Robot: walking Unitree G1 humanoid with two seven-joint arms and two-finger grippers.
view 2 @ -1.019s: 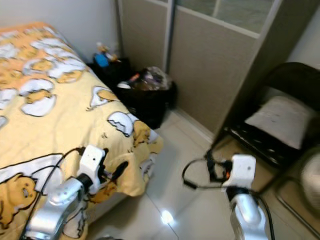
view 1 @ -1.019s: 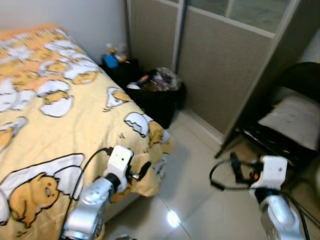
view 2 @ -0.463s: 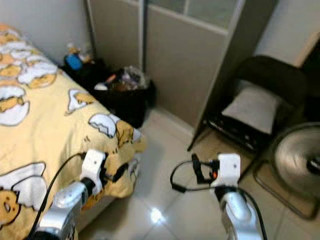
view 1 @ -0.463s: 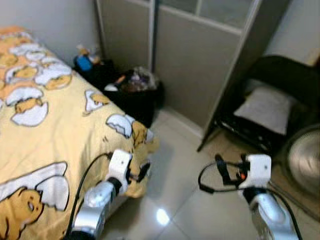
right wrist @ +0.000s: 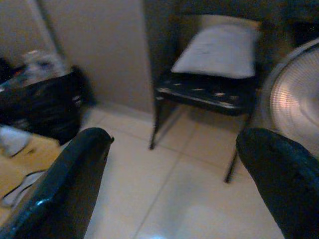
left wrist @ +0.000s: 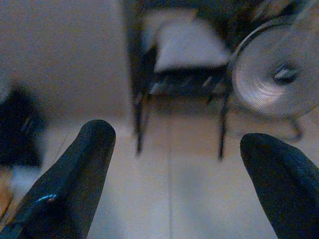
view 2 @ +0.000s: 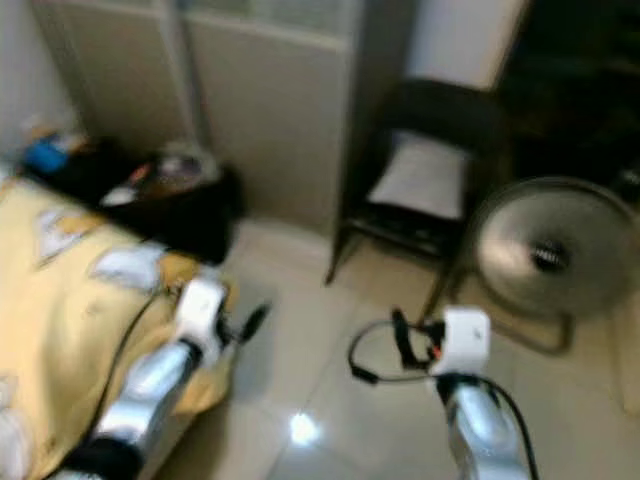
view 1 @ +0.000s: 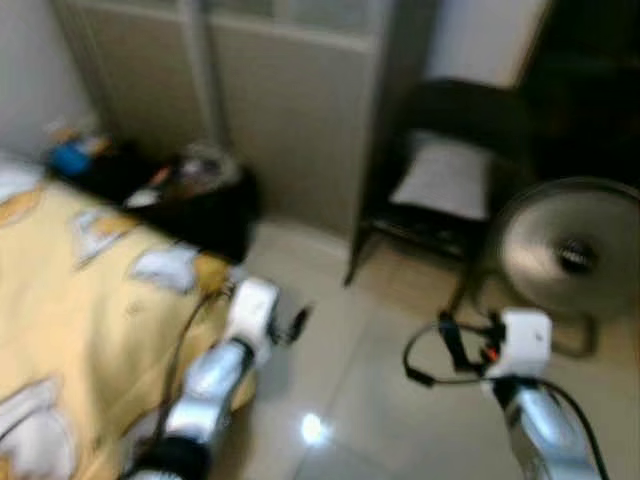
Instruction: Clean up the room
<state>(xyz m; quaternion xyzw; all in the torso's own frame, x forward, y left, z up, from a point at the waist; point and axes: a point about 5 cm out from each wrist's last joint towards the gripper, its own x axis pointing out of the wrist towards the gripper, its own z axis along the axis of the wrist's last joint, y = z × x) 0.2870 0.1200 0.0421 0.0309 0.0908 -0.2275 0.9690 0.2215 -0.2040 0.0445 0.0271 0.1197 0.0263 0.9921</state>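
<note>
The pictures are blurred. The left hand (view 1: 298, 322) is held out low over the pale glossy tiled floor (view 1: 350, 400), just past the corner of the bed with the yellow cartoon-print cover (view 1: 70, 330). Its wrist view shows its two black fingers (left wrist: 75, 174) spread wide with nothing between them. The right hand (view 1: 447, 340) is held out over the floor too, to the right and well apart from the left one; its fingers (right wrist: 70, 184) are likewise spread wide and hold nothing.

Beyond the bed, against the grey sliding wardrobe doors (view 1: 290, 110), sits a black rubbish bag stuffed with mixed litter (view 1: 195, 195), and more dark clutter with something blue (view 1: 70, 160) lies beside it by the wall. To the right of the doors stands a dark folding chair (view 1: 440, 190) with a light grey cushion (view 1: 447, 175) on its seat. Just beside the chair, on the floor, is a round metal floor fan (view 1: 565, 260) with a wire guard.
</note>
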